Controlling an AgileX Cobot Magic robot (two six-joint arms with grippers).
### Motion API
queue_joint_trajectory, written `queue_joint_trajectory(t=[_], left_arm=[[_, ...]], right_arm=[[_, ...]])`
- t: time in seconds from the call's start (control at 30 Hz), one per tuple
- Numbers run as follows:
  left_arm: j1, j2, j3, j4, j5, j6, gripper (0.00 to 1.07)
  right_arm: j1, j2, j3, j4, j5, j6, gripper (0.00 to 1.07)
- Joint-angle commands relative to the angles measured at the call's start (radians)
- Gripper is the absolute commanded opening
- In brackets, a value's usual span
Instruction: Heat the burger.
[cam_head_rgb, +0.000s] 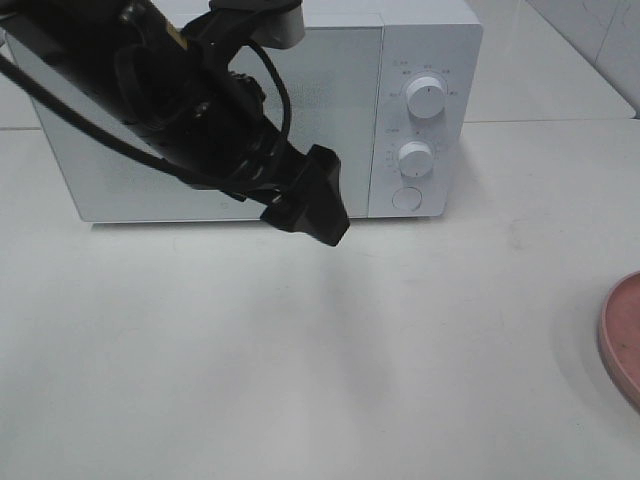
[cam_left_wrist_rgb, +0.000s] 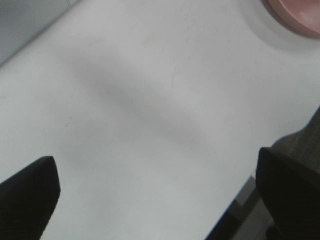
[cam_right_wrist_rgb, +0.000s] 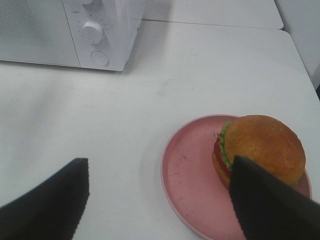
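The burger (cam_right_wrist_rgb: 262, 147), with a golden-brown bun, green lettuce and red tomato, sits on the right part of a round pink plate (cam_right_wrist_rgb: 190, 175). My right gripper (cam_right_wrist_rgb: 157, 200) hovers open above the table and plate. One of its dark fingers (cam_right_wrist_rgb: 270, 205) overlaps the burger's near edge in the right wrist view, and nothing is between the jaws. My left gripper (cam_head_rgb: 320, 215) hangs in front of the closed white microwave (cam_head_rgb: 330, 110). Its fingers (cam_left_wrist_rgb: 27, 195) stand wide apart over bare table, so it is open and empty. The burger is out of the exterior high view.
The microwave (cam_right_wrist_rgb: 75, 30) has two white knobs (cam_head_rgb: 425, 98) and a round button on its right panel. Only the plate's rim (cam_head_rgb: 625, 340) shows at the right edge of the exterior high view. The plate (cam_left_wrist_rgb: 297, 15) also shows in the left wrist view. The table edge (cam_left_wrist_rgb: 235, 205) is close to the left gripper.
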Motion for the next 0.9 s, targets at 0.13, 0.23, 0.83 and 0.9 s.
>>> queue_joint_trajectory(t=[0.13,0.23,0.83,0.9], left_arm=[[0.031,-0.051,0.001,0.03,0.207,-0.076,1.02],[0.081,-0.073,0.021,0.033,0.276,-0.079,1.02],[0.515,-0.378,0.279,0.027,0.397,-0.045,1.02],[0.646,-0.496,0.353,0.052,0.423,-0.045,1.02]], right_arm=[[-0.006,-0.028,0.004,0.0,-0.007,0.004,0.75],[-0.006,-0.028,0.004,0.0,-0.007,0.004,0.75],[-0.006,-0.028,0.004,0.0,-0.007,0.004,0.75],[-0.006,-0.028,0.004,0.0,-0.007,0.004,0.75]])
